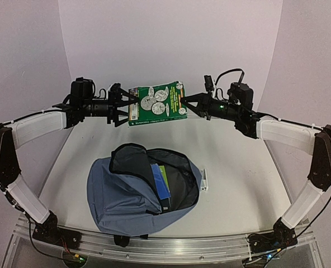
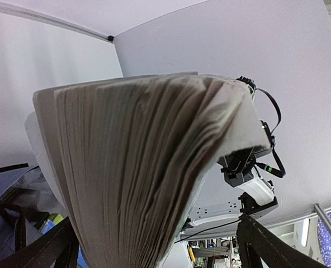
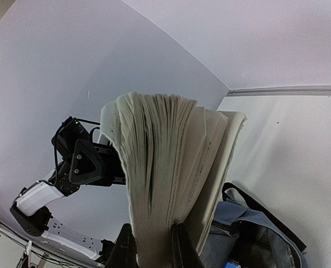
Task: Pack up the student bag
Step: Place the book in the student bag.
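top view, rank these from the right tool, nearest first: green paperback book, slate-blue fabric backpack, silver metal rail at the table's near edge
1. Green paperback book: pinched in the right tool, raised over the table's far side.
2. Slate-blue fabric backpack: lying on the table below, around the middle.
3. Silver metal rail: along the near edge, by the arm bases.
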